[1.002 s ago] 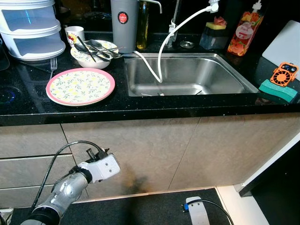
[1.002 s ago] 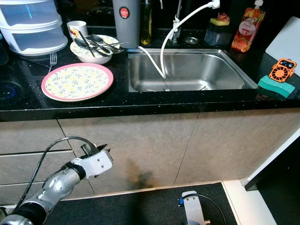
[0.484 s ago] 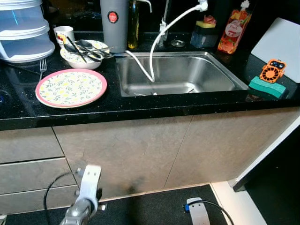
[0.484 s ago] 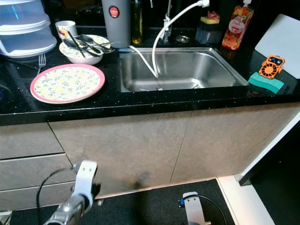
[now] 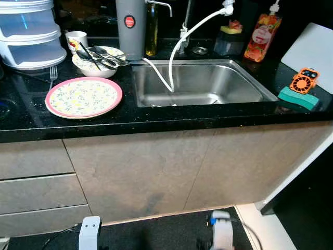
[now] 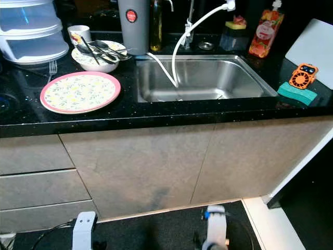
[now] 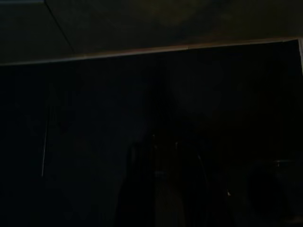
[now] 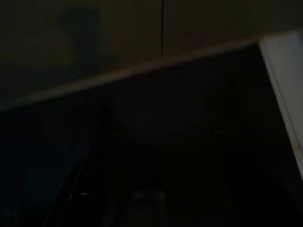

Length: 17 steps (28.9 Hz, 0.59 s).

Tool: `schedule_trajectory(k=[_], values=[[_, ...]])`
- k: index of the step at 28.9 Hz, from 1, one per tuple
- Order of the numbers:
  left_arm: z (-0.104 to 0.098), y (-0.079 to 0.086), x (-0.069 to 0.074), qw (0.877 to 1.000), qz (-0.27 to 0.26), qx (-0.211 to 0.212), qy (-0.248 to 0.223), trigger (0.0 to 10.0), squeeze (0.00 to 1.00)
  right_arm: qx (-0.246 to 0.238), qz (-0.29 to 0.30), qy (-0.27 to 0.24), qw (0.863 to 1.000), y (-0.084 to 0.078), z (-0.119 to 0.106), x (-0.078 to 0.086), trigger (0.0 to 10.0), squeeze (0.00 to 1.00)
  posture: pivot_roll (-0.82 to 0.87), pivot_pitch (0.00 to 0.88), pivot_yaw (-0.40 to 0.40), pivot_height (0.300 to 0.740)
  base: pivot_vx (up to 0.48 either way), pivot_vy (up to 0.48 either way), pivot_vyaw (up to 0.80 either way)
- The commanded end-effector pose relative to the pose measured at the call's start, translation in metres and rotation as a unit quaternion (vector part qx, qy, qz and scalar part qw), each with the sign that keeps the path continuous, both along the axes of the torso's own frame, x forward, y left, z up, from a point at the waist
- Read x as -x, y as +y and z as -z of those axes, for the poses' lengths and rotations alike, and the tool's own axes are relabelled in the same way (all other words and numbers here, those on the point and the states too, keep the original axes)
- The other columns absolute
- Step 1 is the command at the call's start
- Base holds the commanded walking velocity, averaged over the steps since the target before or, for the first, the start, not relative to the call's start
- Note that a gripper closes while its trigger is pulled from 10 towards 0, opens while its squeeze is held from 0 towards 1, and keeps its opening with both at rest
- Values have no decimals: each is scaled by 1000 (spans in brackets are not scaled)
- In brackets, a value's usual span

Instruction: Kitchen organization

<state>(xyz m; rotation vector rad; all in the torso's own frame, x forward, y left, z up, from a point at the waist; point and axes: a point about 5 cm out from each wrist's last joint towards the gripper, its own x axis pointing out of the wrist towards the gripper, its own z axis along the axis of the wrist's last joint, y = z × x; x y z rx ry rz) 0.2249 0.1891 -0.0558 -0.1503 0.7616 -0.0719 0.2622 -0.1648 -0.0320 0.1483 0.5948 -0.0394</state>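
Moving low by the floor: left gripper [image 5: 89, 235] and right gripper [image 5: 222, 234], finger state impossible to tell. Lying untouched on glossy black counter [image 5: 156, 117]: round floral plate [image 5: 84, 97], then bowl [image 5: 98, 61] piled with cutlery. Gleaming beyond: steel sink [image 5: 200, 86]. Organizing seemingly not yet begun.

The picture is very dark. A dull brown flat cabinet front [image 8: 94, 33], split by one thin dark upright seam [image 8: 163, 28], meets a narrow pale skirting strip [image 8: 142, 67] that slants along its foot from about eight o'clock up toward two o'clock. Beyond that strip, toward six o'clock, spreads a near-black floor [image 8: 156, 142] on which nothing definite can be made out, and at about three o'clock from it a pale whitish band [image 8: 286, 80] borders the floor, narrowing as it runs toward five o'clock.
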Motion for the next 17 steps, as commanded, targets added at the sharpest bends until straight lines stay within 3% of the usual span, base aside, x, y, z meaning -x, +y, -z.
schedule_trajectory(k=[1, 6, 10, 12, 17], values=[[2, -4, 4, 1000, 4, -11, -10, 10000, 0, -19, 7, 15, 1000, 2, 8, 10, 10000, 0, 7, 125, -47, 740, 0, 0, 0], [-6, -7, -5, 999, 11, -5, -40, 10000, 0, -17, 4, 7, 1000, 2, 7, 9, 10000, 0, 9, 133, -48, 740, 0, 0, 0], [-4, -8, -2, 997, 47, -50, -40, 10000, 0, 69, -43, 59, 995, -4, 17, 19, 10000, 0, 13, 124, -49, 740, 0, 0, 0], [-4, -8, -2, 996, 46, -54, -45, 10000, 0, 87, -49, 66, 993, -6, 18, 21, 10000, 0, 11, 130, -49, 740, 0, 0, 0], [-5, -8, 0, 995, 36, -63, -69, 10000, 0, 74, -44, 69, 994, -11, 23, 29, 10000, 0, 25, 105, -46, 740, 0, 0, 0]])
